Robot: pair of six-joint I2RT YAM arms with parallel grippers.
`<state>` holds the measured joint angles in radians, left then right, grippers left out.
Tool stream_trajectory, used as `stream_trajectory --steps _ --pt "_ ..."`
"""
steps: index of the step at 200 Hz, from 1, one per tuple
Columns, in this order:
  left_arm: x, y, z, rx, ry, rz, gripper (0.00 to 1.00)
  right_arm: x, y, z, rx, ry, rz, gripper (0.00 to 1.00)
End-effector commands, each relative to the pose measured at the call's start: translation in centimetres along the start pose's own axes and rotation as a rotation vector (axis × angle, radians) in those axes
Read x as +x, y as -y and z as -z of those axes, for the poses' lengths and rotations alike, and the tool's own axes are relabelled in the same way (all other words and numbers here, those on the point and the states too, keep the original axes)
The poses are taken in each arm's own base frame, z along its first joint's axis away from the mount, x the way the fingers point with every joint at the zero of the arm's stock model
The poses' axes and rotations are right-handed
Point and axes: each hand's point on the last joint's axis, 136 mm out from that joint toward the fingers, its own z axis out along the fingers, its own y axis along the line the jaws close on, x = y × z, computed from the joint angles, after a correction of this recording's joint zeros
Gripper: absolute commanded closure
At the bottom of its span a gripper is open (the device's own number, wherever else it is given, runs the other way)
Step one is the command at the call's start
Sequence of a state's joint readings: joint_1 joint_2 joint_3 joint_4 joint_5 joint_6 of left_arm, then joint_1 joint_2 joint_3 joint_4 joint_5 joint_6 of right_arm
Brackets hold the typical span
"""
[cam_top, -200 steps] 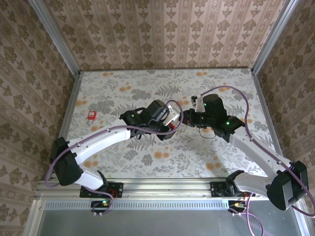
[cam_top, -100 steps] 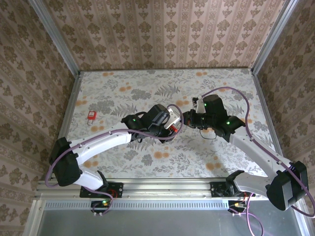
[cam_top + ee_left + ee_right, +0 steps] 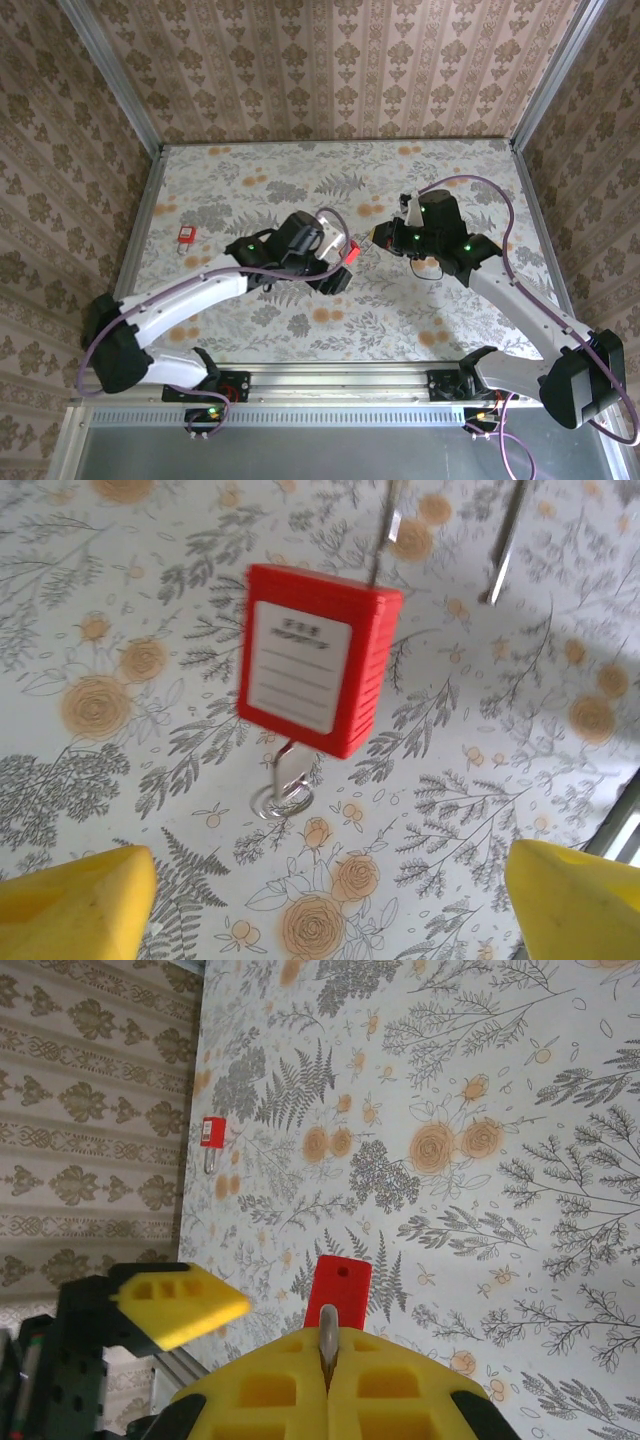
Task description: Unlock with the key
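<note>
A red padlock (image 3: 352,250) with a white label (image 3: 300,665) hangs in the air at mid-table, its silver shackle (image 3: 283,785) pointing up toward my right gripper. The key (image 3: 328,1328) runs into the padlock's (image 3: 338,1285) other end, and the shackle sits pinched between my right gripper's (image 3: 328,1348) shut yellow fingers. In the top view my right gripper (image 3: 381,234) is just right of the padlock. My left gripper (image 3: 338,268) stands wide open just left of and below it, with its yellow fingertips (image 3: 70,900) well apart and nothing between them.
A second small red padlock (image 3: 186,235) lies on the flowered table (image 3: 440,310) at the far left, also seen in the right wrist view as a red padlock (image 3: 212,1132). Patterned walls close off the back and both sides.
My left gripper has let go of the padlock, opened wide and drawn back to the left. The padlock now hangs by its shackle from my right gripper, which shifted slightly.
</note>
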<state>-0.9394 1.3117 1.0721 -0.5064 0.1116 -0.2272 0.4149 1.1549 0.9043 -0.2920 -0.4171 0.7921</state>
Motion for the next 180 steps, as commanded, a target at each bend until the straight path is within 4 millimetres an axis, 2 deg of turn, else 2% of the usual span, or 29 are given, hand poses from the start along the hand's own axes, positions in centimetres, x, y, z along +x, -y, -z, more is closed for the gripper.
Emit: stream_trajectory --steps 1,24,42,62,90,116,147,154,180 --pt "-1.7 1.1 2.4 0.096 0.106 0.066 0.08 -0.5 -0.3 0.3 0.001 0.026 0.009 1.00" --pt "-2.1 0.9 3.8 0.122 0.158 0.102 0.07 -0.3 0.2 -0.1 0.014 0.018 0.005 1.00" --pt "-1.8 -0.2 4.4 0.105 0.180 0.141 0.07 -0.2 0.4 -0.6 0.004 0.008 0.003 1.00" --pt "-1.1 -2.0 4.7 0.058 0.192 0.196 0.07 0.1 0.8 -1.2 0.007 -0.009 0.000 1.00" --pt "0.3 -5.7 5.4 -0.081 0.210 0.290 0.07 0.5 1.3 -2.4 0.003 -0.038 0.004 1.00" --pt "1.0 -7.2 6.6 -0.133 0.234 0.334 0.05 0.8 1.6 -3.9 0.001 -0.065 0.011 1.00" --pt "1.9 -8.4 7.4 -0.188 0.223 0.361 0.04 1.0 0.3 -6.2 -0.039 -0.102 0.041 1.00" --pt "2.0 -8.6 7.6 -0.195 0.222 0.365 0.04 1.3 0.4 -7.3 -0.039 -0.125 0.041 1.00" --pt "2.7 -9.4 8.4 -0.246 0.211 0.380 0.04 1.5 -1.4 -9.9 -0.086 -0.158 0.071 1.00"
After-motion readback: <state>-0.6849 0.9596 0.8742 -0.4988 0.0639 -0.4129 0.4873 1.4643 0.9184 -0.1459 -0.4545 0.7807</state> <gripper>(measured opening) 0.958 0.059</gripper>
